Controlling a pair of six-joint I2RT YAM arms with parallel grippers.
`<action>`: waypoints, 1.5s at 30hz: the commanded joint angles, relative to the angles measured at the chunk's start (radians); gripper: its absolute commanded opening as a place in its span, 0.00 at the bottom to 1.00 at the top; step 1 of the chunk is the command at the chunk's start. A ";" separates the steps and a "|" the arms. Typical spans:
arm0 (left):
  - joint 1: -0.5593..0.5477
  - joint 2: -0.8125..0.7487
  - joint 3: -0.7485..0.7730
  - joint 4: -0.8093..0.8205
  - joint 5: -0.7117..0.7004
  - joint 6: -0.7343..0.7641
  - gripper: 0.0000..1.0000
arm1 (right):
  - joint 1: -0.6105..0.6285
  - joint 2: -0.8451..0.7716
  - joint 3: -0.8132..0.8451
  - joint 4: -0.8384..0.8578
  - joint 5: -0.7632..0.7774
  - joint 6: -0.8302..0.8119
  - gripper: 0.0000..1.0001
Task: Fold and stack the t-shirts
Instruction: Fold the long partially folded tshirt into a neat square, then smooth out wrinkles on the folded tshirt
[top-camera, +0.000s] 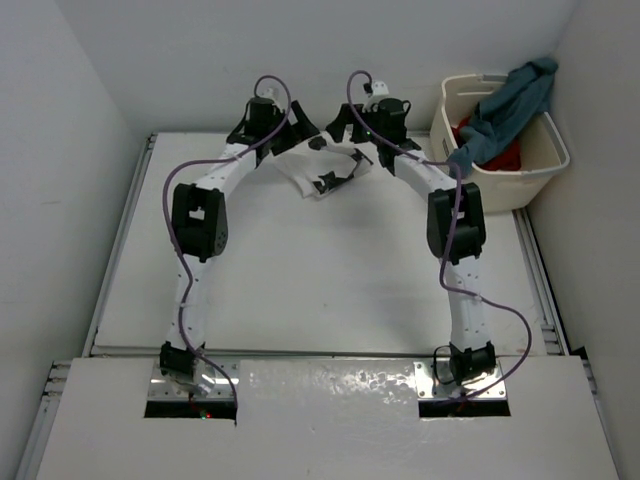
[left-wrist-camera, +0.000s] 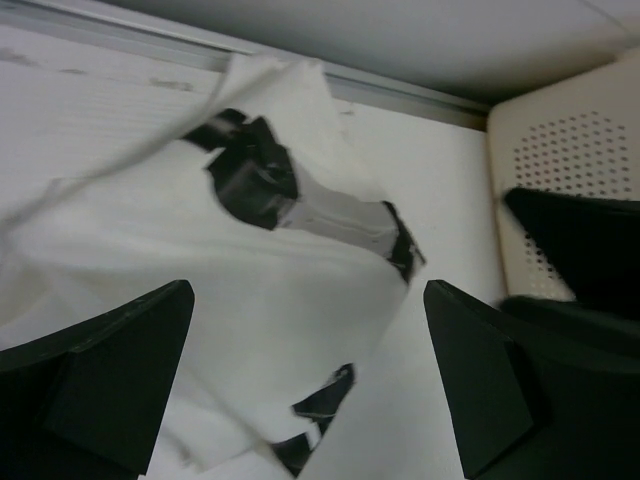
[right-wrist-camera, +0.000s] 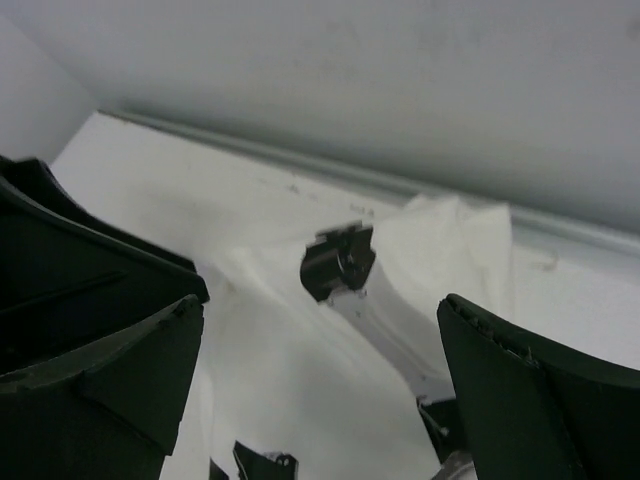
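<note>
The white t-shirt (top-camera: 305, 172) with a black print lies crumpled at the far middle of the table, loose between the two arms. My left gripper (top-camera: 298, 130) and right gripper (top-camera: 338, 125) hover just above it, both open and holding nothing. In the left wrist view the white t-shirt (left-wrist-camera: 150, 230) is blurred below the wide jaws of the left gripper (left-wrist-camera: 308, 300). In the right wrist view it (right-wrist-camera: 290, 370) spreads under the open right gripper (right-wrist-camera: 320, 305). The blue-grey t-shirt (top-camera: 510, 100) drapes over the basket rim, with the red t-shirt (top-camera: 505, 158) inside.
The cream perforated laundry basket (top-camera: 540, 165) stands at the back right corner, close to the right arm's elbow; its wall (left-wrist-camera: 560, 160) shows in the left wrist view. Walls enclose the table on the left, back and right.
</note>
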 joint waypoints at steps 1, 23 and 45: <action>-0.025 0.073 0.094 0.109 0.091 -0.079 1.00 | -0.006 0.060 0.001 -0.043 -0.016 0.063 0.96; -0.059 -0.218 -0.531 0.088 0.108 0.077 0.97 | 0.057 -0.312 -0.791 -0.166 -0.198 0.038 0.99; -0.135 -0.676 -0.952 0.185 0.327 0.105 1.00 | 0.048 -0.563 -0.813 0.159 -0.181 0.354 0.99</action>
